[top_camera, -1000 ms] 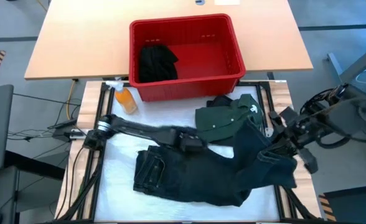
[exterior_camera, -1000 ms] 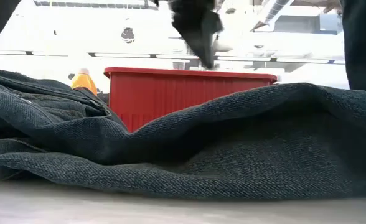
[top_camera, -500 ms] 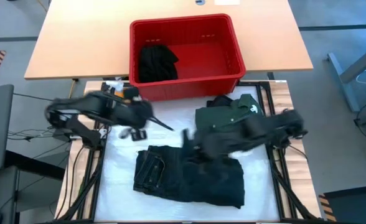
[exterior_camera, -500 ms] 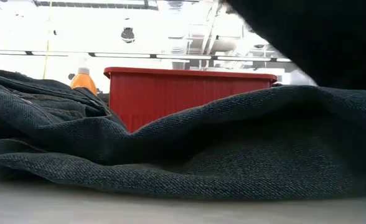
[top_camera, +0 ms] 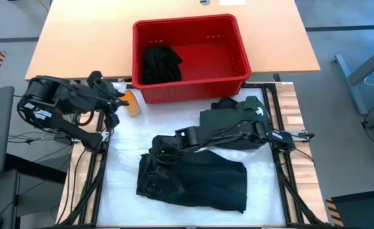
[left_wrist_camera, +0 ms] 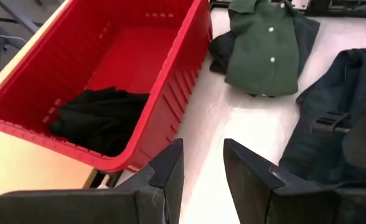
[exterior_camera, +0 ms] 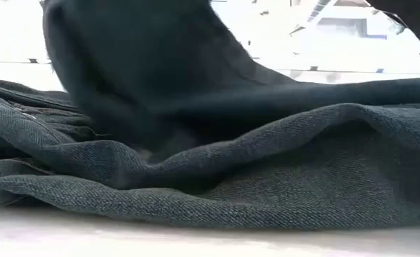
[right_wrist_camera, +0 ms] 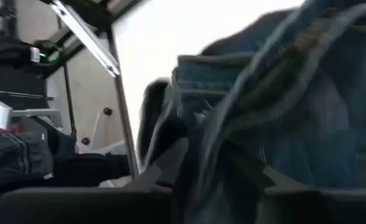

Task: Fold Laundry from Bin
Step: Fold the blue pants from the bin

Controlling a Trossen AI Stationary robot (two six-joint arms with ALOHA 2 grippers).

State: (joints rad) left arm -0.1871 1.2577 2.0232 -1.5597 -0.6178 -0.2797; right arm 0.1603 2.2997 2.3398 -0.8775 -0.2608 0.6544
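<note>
The right claw (top_camera: 163,152) pinches a fold of the dark jeans (top_camera: 196,181), which lie on the white worktop (top_camera: 123,152) in front of the red bin (top_camera: 241,48). A black cloth (top_camera: 158,63) sits inside the bin. The green shirt (top_camera: 228,121) lies beside the jeans. The left claw (top_camera: 114,98) waits near the bin with its fingers a little apart, holding nothing.

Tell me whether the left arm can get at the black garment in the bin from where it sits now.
Probably yes. The left pincer is open and empty beside the bin. The black garment lies uncovered in the bin's near corner, with only the rim to clear.
</note>
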